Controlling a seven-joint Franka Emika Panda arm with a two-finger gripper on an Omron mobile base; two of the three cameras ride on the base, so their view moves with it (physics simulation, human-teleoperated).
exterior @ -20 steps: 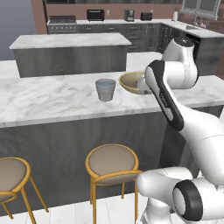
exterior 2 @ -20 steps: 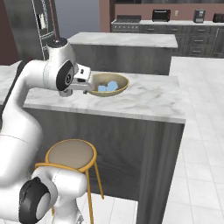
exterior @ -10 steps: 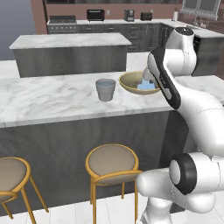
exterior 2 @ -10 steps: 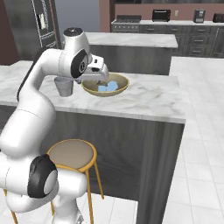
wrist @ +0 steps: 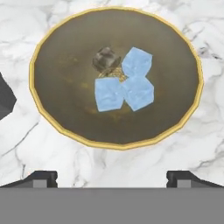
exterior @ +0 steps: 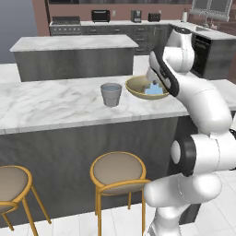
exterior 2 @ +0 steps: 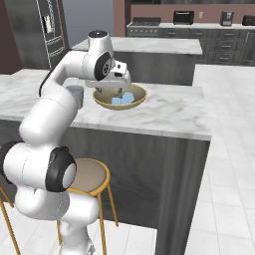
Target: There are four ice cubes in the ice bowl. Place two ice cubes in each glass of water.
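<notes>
Left base view: the ice bowl [exterior: 138,87] rests on the marble counter [exterior: 55,103], directly below the forward end of the arm. The gripper itself is hidden behind the arm's white links here, so its jaw spacing cannot be read from this side. One glass of water [exterior: 111,94] stands upright on the counter just beside the bowl, apart from it, on the side away from the arm. Pale ice cubes [exterior: 153,90] show inside the bowl, next to the arm link. Two round stools [exterior: 119,168] stand on the floor in front of the counter.

Right base view: the hand hangs above the near rim of the ice bowl [exterior 2: 134,102], pointing down. The ice cubes [exterior 2: 124,98] lie clustered in the bowl under and just ahead of the hand. A glass of water [exterior 2: 74,93] is partly hidden behind the arm.

Hand view: the gripper [wrist: 112,177] is spread wide and holds nothing; its two dark fingertips [wrist: 41,178] sit far apart at the bottom edge. The ice bowl [wrist: 52,52] lies straight ahead beneath it. Three ice cubes [wrist: 124,85] touch one another near the bowl's centre, beside a fourth, dark mottled cube [wrist: 106,59].
</notes>
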